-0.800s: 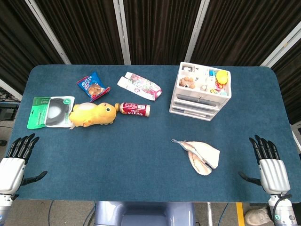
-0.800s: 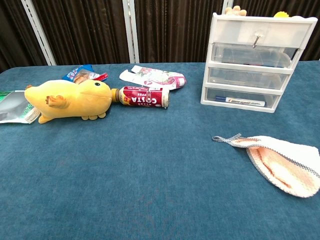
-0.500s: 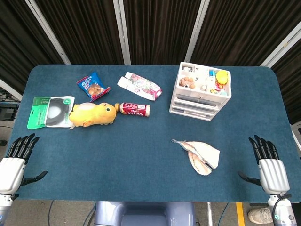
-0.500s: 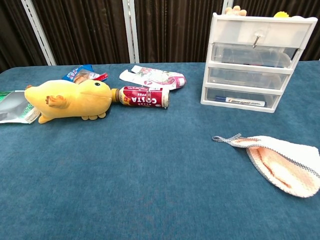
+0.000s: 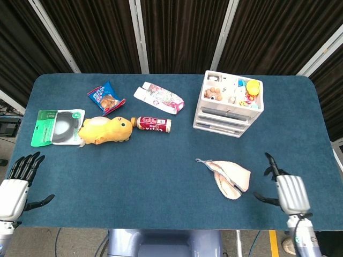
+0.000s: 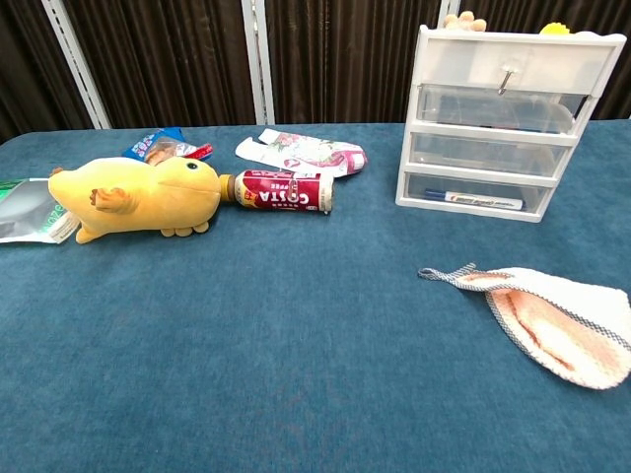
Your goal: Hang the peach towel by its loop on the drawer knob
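Peach towel (image 5: 230, 177) lies flat on the blue table (image 5: 161, 171), front-right area, folded roughly into a wedge. Its loop (image 6: 446, 273) sticks out at the left tip, resting on the tabletop, not on anything. Nothing is touching the towel.

White drawer unit (image 5: 229, 107) stands behind the towel, well apart from it. Three clear drawers; the top tray is full of small toys. Drawer knob (image 6: 506, 75) is on the top front panel, a small metal peg, bare. Bottom drawer has a marker in it.

Right hand (image 5: 285, 188) is at the near table edge, just right of the towel but not touching it. Fingers are apart, thumb out to the side, holding nothing. Only the head view shows it.

Left hand (image 5: 17, 184) is at the near-left corner of the table, well apart from everything. Fingers are spread and extended, thumb out, holding nothing. Also head view only.

Rest of the table, left half: yellow plush toy (image 6: 138, 197) lying on its side, red Costa bottle (image 6: 282, 190) on its side with its cap end just beside the plush's head. Green-and-white pouch (image 5: 56, 126) left of the plush. Blue snack bag (image 5: 105, 97) and white-pink packet (image 5: 159, 97) sit further back.
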Controlling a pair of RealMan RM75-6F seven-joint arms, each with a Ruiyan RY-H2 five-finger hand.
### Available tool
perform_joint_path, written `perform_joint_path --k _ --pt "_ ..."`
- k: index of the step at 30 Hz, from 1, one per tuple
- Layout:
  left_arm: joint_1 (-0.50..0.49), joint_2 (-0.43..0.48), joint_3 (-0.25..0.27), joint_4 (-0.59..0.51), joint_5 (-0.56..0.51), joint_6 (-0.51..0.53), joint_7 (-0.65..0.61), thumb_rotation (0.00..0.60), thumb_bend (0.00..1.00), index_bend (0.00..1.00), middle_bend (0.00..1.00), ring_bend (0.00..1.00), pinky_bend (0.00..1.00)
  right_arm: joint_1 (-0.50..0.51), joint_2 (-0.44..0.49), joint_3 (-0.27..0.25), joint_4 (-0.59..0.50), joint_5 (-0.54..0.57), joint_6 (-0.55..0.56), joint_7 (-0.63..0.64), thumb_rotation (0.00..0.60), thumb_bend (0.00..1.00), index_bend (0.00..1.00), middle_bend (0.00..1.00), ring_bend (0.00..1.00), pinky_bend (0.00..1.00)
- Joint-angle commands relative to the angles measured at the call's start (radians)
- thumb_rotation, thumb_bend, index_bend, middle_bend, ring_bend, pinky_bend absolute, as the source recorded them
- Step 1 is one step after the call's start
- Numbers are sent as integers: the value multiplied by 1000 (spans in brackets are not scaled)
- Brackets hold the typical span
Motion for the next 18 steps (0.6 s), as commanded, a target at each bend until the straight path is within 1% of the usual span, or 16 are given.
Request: perform_joint_path --k 1,5,9,11,14,18 --pt "0 0 1 0 1 -1 0 600 0 0 0 0 0 56 -73 27 -45 76 -64 -124 600 39 55 824 842 951" --pt "-2 2 0 -1 -3 -5 -1 600 0 0 0 0 0 97 -152 42 -49 168 -98 -261 600 38 89 908 915 990" --pt "-4 2 1 -1 -1 -9 0 600 0 0 0 0 0 135 -237 67 -32 300 -119 -369 600 38 131 932 937 994" --pt "-4 2 2 -2 1 -9 -1 600 0 0 0 0 0 154 -279 84 -12 363 -120 -409 600 38 167 941 943 996" --pt "-5 4 1 -2 -1 -10 -5 600 0 0 0 0 0 179 -336 107 26 443 -114 -448 600 42 212 946 946 997" --pt "-6 5 0 -3 -3 -12 -8 600 0 0 0 0 0 201 -378 123 81 499 -113 -460 600 75 224 946 947 997"
